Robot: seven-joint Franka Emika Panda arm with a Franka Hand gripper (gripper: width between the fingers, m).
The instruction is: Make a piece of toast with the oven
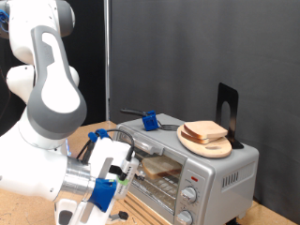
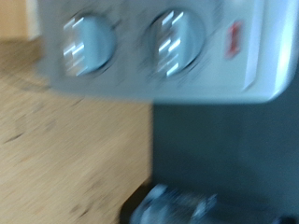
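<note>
The silver toaster oven stands on the wooden table, at the exterior view's right. A pale tan piece of toast shows on the rack behind its glass window. Two more slices lie stacked on a round wooden board on the oven's top. My gripper hangs low in front of the oven, at its left end, with nothing seen between the fingers. The blurred wrist view shows the oven's knob panel close up, with two round knobs and a red mark. A blurred grey part of the gripper shows there.
On the oven's top there is a blue-handled tool and a black upright stand behind the round wooden board. A black curtain forms the backdrop. The wooden table lies under the oven. The white arm fills the exterior view's left.
</note>
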